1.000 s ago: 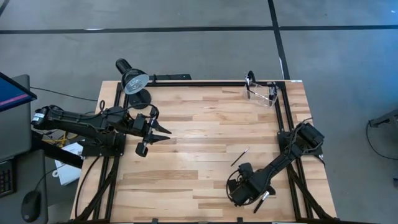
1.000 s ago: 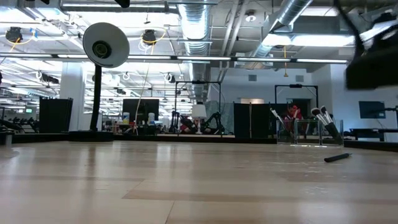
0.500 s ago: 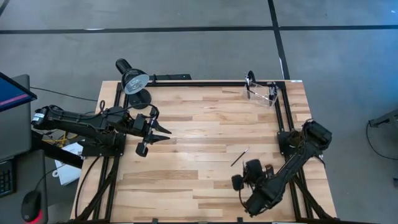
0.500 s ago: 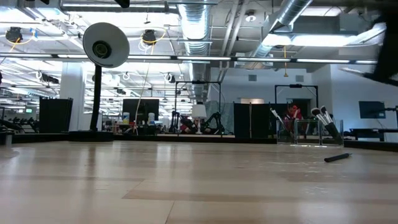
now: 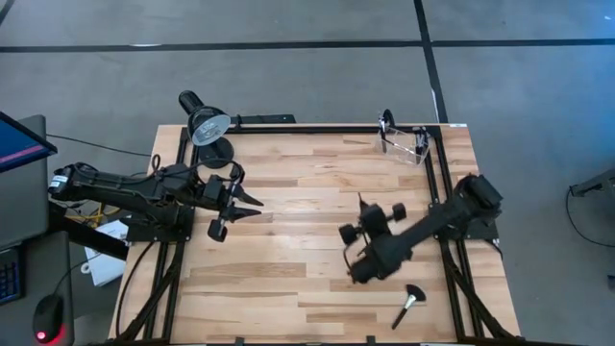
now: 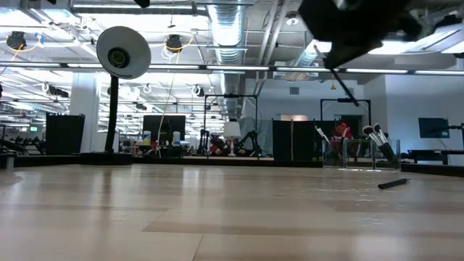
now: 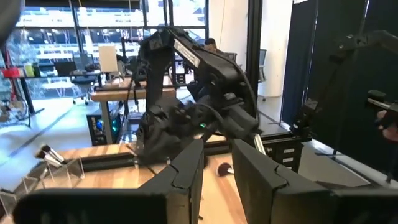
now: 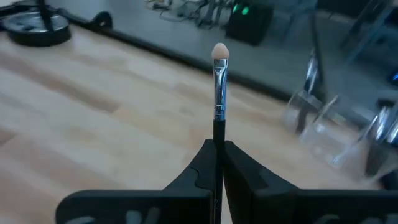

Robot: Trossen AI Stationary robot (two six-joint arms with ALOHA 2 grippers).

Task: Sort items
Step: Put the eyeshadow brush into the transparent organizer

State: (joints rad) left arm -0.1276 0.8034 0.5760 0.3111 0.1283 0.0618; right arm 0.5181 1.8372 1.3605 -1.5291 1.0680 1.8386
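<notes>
A: Brush [image 8: 219, 87], slim, pale tip: clamped between my right gripper [image 8: 217, 149] fingers, handle low in the pinch, tip pointing out past them. From overhead the right gripper [image 5: 363, 216] sits roughly mid-table, a touch toward 3 o'clock.

B: And the other items?

A: Fan-head brush [image 5: 410, 304] lies flat on the table [image 5: 288, 279] near 5 o'clock, apart from everything. Several more brushes [image 6: 377, 141] stand in the clear container [image 5: 404, 144] at the 1 o'clock corner. My left gripper [image 5: 252, 207] waits at about 9 o'clock, fingers parted a little, holding nothing (no part in this step, as I read it).

B: What could go wrong from here?

A: My guess at the risks:
- The pinch is on a thin round handle; it could swivel or slip if I swing fast.
- The container is light-looking and already holds brushes; coming in low or off-line, I might knock it or snag a standing brush.
- Releasing from too high could bounce the brush off the rim onto the wood.

B: Any writing, brands?

A: None legible on brush, container or the lamp [image 5: 205, 125] at 11 o'clock. Handle markings, if any, too small to tell.
</notes>
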